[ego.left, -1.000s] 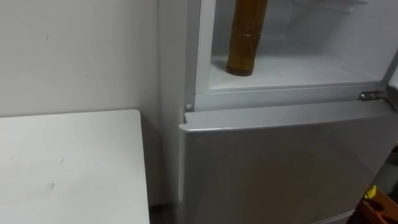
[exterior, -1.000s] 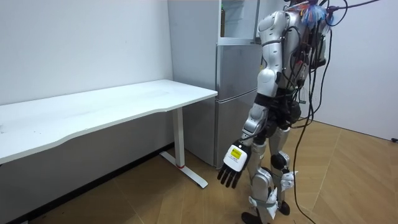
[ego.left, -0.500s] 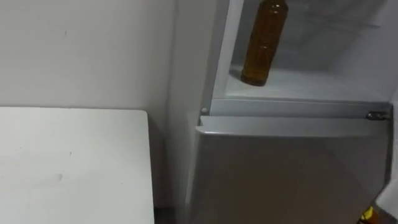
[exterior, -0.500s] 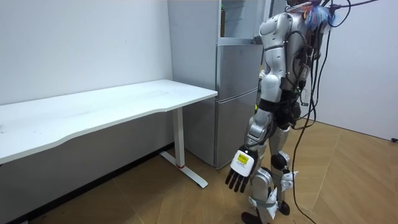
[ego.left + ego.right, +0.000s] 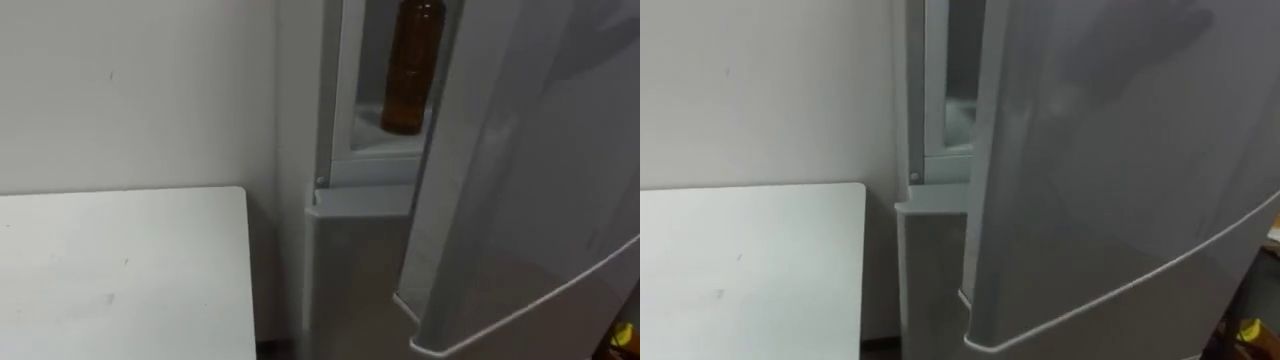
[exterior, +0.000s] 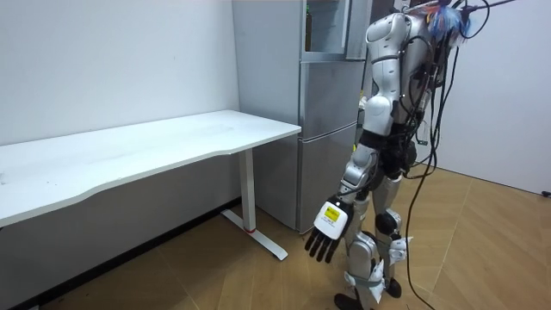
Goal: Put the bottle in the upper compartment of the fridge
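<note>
A brown bottle (image 5: pixel 408 70) stands upright on the shelf inside the upper fridge compartment, seen through a narrow gap at its left side. The grey upper fridge door (image 5: pixel 520 180) is swung most of the way across the opening and hides the rest of the compartment; in the right eye view this door (image 5: pixel 1110 150) covers the bottle. I stand right in front of the fridge (image 6: pixel 323 129). My left hand (image 6: pixel 328 229) hangs open beside my thigh, holding nothing.
The lower fridge door (image 5: pixel 350 270) is closed under the upper one. A white table (image 5: pixel 120 270) stands against the wall just left of the fridge, with a narrow gap between them. Wooden floor (image 6: pixel 482 250) lies open behind me.
The upper fridge door has swung in from the right across the opening, leaving the bottle visible through a slit. My left arm swayed slightly, and the eye view shifted.
</note>
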### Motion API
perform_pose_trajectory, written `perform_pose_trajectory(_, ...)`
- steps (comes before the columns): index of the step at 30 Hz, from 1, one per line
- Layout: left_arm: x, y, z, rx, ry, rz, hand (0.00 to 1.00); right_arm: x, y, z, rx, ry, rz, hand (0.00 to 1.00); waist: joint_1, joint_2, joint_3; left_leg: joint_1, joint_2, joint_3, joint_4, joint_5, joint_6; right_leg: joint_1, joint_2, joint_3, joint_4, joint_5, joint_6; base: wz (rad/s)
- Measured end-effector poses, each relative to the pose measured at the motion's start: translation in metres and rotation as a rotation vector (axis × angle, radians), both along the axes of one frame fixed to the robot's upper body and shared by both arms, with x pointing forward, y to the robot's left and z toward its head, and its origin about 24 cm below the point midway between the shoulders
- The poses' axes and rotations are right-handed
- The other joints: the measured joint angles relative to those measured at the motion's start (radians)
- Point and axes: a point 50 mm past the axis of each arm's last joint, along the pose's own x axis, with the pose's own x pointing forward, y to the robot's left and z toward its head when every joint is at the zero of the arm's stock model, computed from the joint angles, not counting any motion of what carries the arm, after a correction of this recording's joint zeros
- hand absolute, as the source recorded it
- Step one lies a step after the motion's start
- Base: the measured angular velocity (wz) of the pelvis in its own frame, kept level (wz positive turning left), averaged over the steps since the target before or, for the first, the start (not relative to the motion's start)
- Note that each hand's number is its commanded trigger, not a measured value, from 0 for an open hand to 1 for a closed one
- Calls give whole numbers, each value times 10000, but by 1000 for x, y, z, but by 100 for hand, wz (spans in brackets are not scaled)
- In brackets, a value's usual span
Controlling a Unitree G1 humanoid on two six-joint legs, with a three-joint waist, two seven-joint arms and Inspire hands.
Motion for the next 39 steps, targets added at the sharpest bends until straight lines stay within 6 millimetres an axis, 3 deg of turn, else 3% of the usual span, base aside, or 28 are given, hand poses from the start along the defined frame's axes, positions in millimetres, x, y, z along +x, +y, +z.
perform_pose_trajectory(4,6,3,0,7,-70,-278,0,15,16,-8,-203,683,1631,0,341,-240,31,19,1,-12,-1,-1,3,19,-6,-8,3,21,-12,0)
perform_pose_trajectory(10,6,2,0,-55,36,-330,0,34,26,-15,-185,1533,3542,0,495,-182,72,-147,-17,-215,8,-13,24,12,-44,-223,9,42,6,10)
perform_pose_trajectory(14,8,-1,-1,-184,142,-549,0,43,27,-7,-319,1248,3696,0,543,2,21,-280,-13,-311,109,-11,22,-13,-61,-369,17,42,6,7)
perform_pose_trajectory(17,14,0,-2,-174,116,-814,0,52,30,-6,-370,1336,3801,0,658,52,25,-297,-7,-315,155,-10,20,-42,-65,-380,24,40,4,-1)
perform_pose_trajectory(26,15,4,-1,-68,403,-1080,0,71,31,-18,-316,2125,3409,0,879,-179,43,-273,-13,-410,203,-11,22,114,-104,-576,-11,48,-11,4)
perform_pose_trajectory(39,30,1,-3,-271,558,-1645,0,79,33,-20,-494,2340,3285,0,950,-98,22,-289,-12,-406,246,-7,26,101,-94,-526,5,73,-39,0)
